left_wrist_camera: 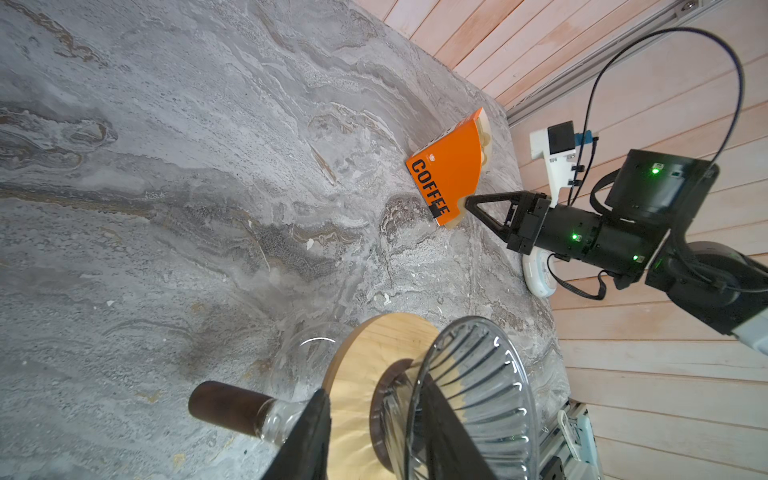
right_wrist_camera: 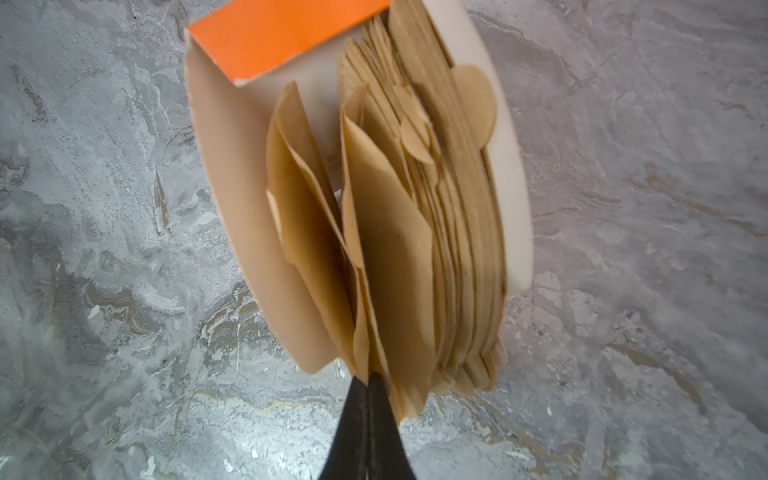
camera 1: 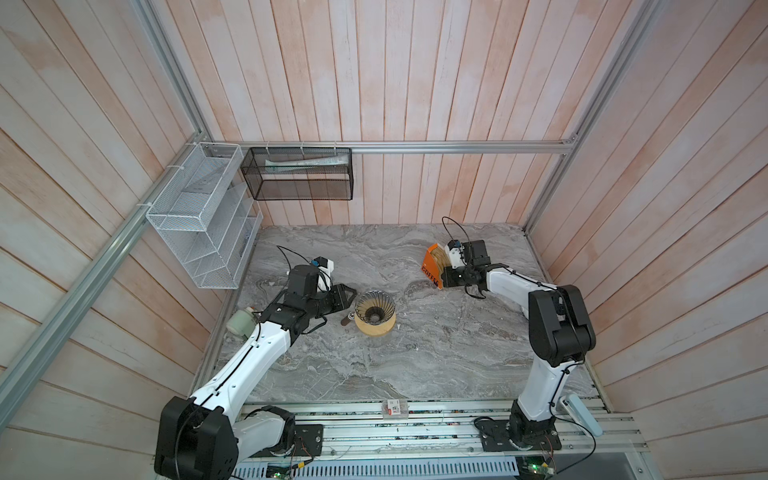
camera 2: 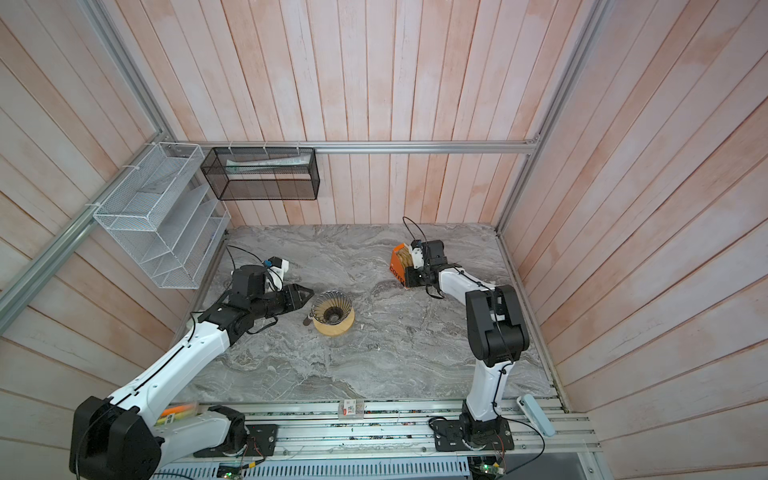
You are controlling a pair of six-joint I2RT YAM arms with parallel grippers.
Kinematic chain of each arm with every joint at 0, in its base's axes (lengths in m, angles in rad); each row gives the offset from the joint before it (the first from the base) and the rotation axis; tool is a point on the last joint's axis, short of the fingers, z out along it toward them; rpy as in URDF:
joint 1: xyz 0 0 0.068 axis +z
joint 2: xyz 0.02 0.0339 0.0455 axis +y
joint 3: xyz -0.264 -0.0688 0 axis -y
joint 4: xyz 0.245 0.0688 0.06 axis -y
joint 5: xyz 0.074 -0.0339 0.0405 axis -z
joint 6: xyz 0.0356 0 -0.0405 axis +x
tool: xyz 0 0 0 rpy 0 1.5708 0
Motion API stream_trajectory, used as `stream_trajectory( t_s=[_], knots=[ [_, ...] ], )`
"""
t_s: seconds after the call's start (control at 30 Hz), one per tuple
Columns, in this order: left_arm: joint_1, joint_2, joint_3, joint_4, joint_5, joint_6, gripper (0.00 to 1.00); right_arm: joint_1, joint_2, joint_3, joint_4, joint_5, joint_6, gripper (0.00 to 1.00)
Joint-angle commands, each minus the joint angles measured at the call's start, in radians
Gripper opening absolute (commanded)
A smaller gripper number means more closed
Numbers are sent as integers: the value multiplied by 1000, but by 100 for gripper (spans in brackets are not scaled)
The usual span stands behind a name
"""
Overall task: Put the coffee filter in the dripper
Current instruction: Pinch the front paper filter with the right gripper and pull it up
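Filter (right_wrist_camera: 390, 257) (tan) in right end effector (right_wrist_camera: 369, 380)

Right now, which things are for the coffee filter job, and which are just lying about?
For the job: coffee filter, dripper, right tool, orange box of filters.
Just lying about: white wire rack, black mesh basket.

closed fingers (right_wrist_camera: 350, 436) pinching coffee filter (right_wrist_camera: 388, 253), orange box (right_wrist_camera: 282, 37), marble table (right_wrist_camera: 83, 249)

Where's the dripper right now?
In both top views the dripper sits left of centre on the table, on the wooden ring atop the glass vessel, right beside the left gripper.
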Motion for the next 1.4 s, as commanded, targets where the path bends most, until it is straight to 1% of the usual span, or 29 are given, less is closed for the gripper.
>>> stream_trajectory(
  t_s=[0.0,0.47,1.37],
  knots=[
    [5,-19,-20,20,7,0,40,6,-28,7,-29,14,-10,0],
    [5,-20,-25,25,9,-3,40,9,-56,-16,-41,21,-3,0],
    [5,-29,-35,31,13,-4,40,10,-86,-69,-40,-16,45,0]
  ],
)
